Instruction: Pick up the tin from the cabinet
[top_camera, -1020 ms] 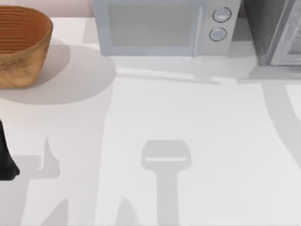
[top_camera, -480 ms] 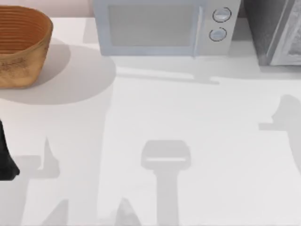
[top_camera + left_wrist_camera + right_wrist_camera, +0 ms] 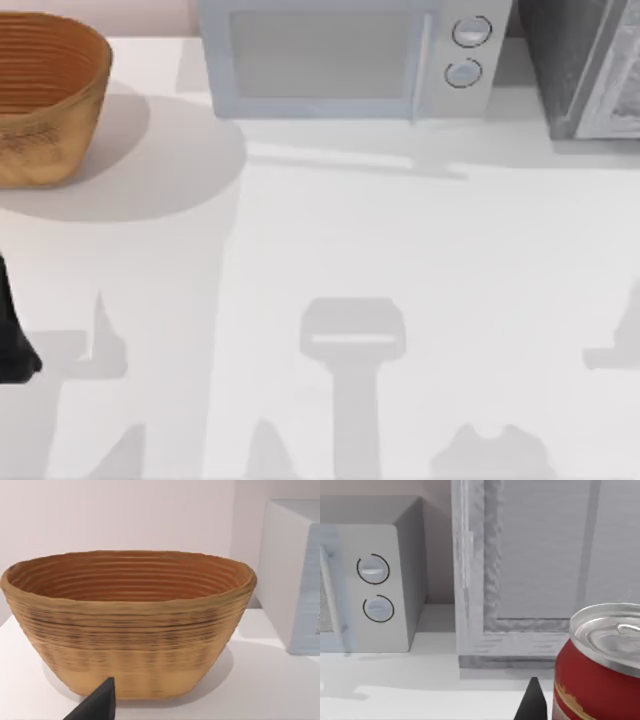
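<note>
Shadows on the table (image 3: 400, 250) have drifted toward 5 o'clock. Right end effector (image 3: 534, 700), seemingly clamped on tin (image 3: 600, 670), retreats from cabinet (image 3: 530, 580); next, lift clear.

Tin (image 3: 600, 665) cut off by the right wrist view's edge, cabinet (image 3: 585, 65) likewise at top view's.

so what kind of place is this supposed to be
Most likely a kitchen counter, in a rendered simulation: a white table with a microwave at the back, a woven basket on the top view's left, and a grey cabinet at the back right. A red tin seems held before the cabinet.
</note>
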`<state>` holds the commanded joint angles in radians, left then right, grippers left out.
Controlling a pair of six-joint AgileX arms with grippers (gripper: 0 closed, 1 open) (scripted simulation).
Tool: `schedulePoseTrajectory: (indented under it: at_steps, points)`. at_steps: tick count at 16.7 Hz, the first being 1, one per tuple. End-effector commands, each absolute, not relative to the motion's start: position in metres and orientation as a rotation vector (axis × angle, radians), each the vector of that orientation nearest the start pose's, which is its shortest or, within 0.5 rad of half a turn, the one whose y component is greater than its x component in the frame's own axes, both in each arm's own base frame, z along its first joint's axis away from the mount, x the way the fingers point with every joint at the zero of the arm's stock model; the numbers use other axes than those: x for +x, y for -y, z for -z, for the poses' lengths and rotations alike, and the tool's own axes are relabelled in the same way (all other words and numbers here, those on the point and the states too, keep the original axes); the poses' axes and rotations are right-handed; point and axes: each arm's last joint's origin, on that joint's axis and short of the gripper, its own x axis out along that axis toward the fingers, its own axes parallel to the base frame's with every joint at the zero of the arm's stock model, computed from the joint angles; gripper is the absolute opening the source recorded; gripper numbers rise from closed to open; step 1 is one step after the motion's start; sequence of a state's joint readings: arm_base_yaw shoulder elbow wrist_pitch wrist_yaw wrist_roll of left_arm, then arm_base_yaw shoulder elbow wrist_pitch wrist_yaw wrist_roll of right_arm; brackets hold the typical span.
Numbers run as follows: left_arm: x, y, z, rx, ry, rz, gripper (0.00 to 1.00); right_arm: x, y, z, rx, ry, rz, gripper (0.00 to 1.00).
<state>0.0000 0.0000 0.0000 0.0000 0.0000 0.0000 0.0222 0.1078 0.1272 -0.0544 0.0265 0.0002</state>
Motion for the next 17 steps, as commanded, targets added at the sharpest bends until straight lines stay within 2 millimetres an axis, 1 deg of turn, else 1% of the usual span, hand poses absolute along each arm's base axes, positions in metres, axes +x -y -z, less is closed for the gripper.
schedulePoseTrajectory:
  at_steps: [2,4,10,13,15,17]
  points:
    - [0.106,0.001,-0.16,0.0,0.0,0.0,1.0,0.106,0.001,-0.17,-0.001,-0.015,0.002,0.0]
    - [0.106,0.001,-0.16,0.0,0.0,0.0,1.0,0.106,0.001,-0.161,0.0,-0.002,0.0,0.0]
    - [0.106,0.001,-0.16,0.0,0.0,0.0,1.0,0.106,0.001,-0.159,0.002,-0.009,-0.003,0.0]
    - [0.106,0.001,-0.16,0.0,0.0,0.0,1.0,0.109,0.001,-0.168,0.001,0.014,-0.027,0.0]
    - [0.106,0.001,-0.16,0.0,0.0,0.0,1.0,0.114,0.001,-0.181,-0.002,0.041,-0.064,0.0]
    - [0.106,0.001,-0.16,0.0,0.0,0.0,1.0,0.124,0.001,-0.196,-0.007,0.065,-0.114,0.0]
